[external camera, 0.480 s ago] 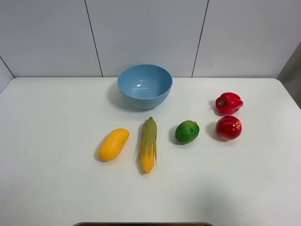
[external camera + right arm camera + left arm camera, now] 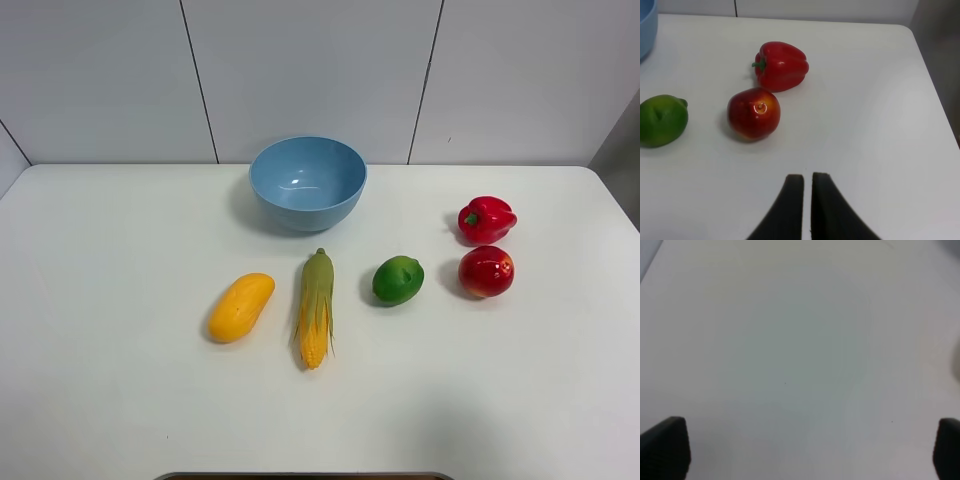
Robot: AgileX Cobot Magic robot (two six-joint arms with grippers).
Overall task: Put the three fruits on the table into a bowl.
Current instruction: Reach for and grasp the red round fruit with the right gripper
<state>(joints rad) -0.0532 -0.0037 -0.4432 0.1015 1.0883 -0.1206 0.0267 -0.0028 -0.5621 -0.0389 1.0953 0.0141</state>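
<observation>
**A:** Where do the three fruits sit?

**B:** All on the table [image 2: 120, 400], none in the bowl [image 2: 300, 215]. The mango [image 2: 241, 306] lies left of centre, tilted, with its far end leaning right. The lime [image 2: 398, 280] is right of centre. The apple [image 2: 486, 271] is further right again (glossy, with a yellowish blush around the stem dimple).

**A:** And the bowl?

**B:** It stands upright and empty at the far side, about the middle, well apart from every fruit. A corn cob [image 2: 316, 307] lies between the mango and the lime, its green husk end pointing toward the bowl. A red bell pepper [image 2: 487, 219] sits just beyond the apple on the far side. I cannot tell whether the two touch.

**A:** The hands?

**B:** The left gripper [image 2: 805, 450] has its jaws spread wide. Only the two dark fingertips [image 2: 662, 447] show, with bare table between them, so it holds nothing. The right gripper [image 2: 807, 200] is closed, with just a thin slit between its fingers and nothing in them. It sits on the near side of the apple, clear of it, with the lime off to the left.
</observation>
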